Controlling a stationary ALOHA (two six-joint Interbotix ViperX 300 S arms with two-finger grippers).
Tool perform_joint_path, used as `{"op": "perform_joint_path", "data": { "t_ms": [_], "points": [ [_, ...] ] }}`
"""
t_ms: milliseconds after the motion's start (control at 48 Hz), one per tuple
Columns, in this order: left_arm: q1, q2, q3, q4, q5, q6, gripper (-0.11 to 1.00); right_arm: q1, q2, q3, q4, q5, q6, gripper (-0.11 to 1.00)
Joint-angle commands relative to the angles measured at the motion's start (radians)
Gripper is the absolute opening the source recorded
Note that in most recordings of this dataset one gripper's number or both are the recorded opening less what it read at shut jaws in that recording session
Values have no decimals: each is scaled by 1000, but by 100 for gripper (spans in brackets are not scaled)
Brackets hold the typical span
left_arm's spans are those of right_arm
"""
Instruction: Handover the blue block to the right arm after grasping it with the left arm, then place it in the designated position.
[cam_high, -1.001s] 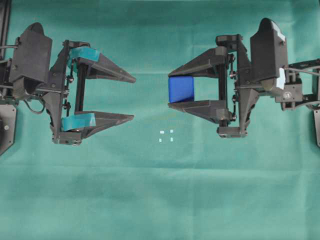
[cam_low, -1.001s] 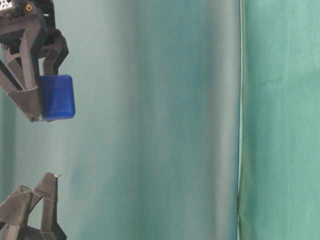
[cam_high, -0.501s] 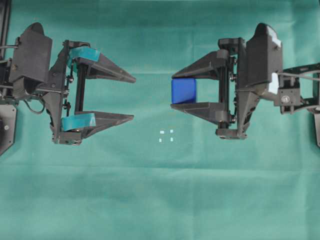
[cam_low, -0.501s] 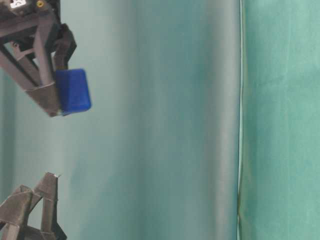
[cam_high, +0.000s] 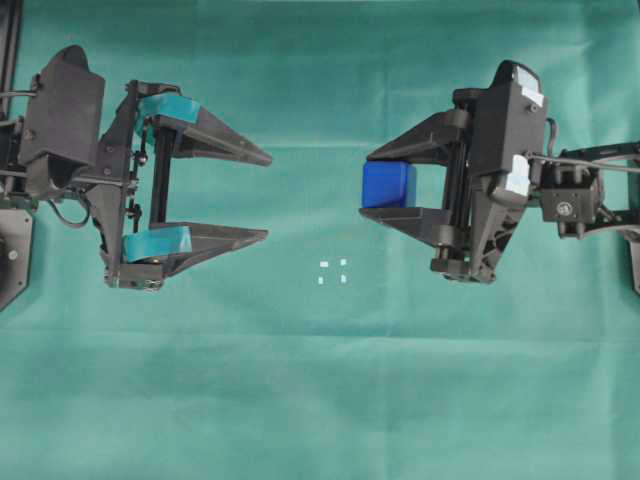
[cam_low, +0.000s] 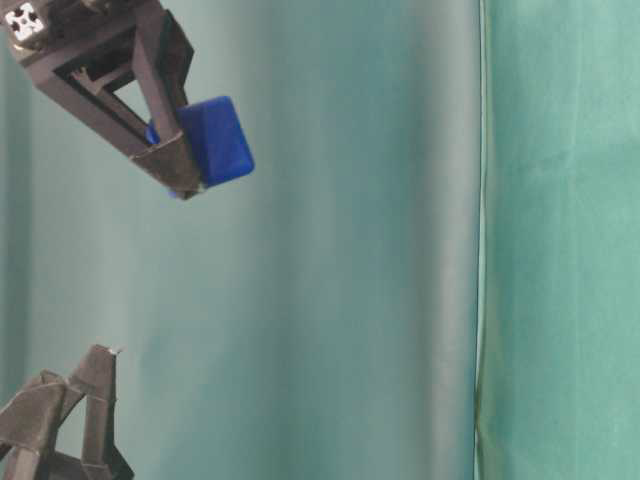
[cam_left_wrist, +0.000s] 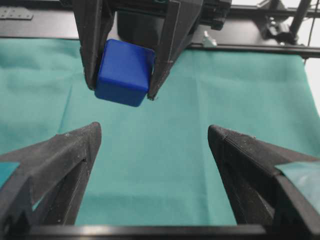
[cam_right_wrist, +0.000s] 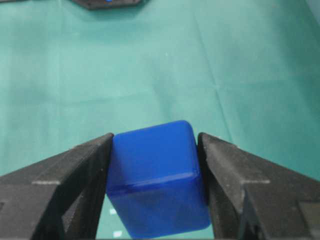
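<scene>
Between my right pincer's (cam_high: 385, 186) fingers: the blue block (cam_high: 389, 185).
Bright, glossy cube with rounded edges, pinched and tilted; my left pincer (cam_high: 268, 196) gapes empty.

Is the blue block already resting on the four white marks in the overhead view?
No, the blue block is clamped between the fingers of the right gripper, apart from the white marks on the green cloth.

Bare green cloth (cam_high: 330, 380) surrounds the four tiny white marks (cam_high: 332, 271); both black grippers stand apart to either side.
</scene>
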Motion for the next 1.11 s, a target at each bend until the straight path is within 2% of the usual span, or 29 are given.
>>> {"op": "perform_joint_path", "data": {
  "t_ms": [0, 334, 626, 918, 1084],
  "points": [
    [2, -5, -23, -2, -5, 2, 99, 5, -20, -12, 5, 6, 0, 57],
    [2, -5, -23, -2, -5, 2, 99, 5, 0, -11, 5, 6, 3, 57],
    [2, -3, -23, -2, -5, 2, 99, 5, 89, -6, 5, -5, 6, 57],
    [2, -3, -23, 0, -5, 2, 99, 2, 209, -8, 9, -84, 8, 57],
    [2, -3, -21, -2, -5, 2, 99, -11, 276, -6, 9, -137, 37, 57]
  ]
}}
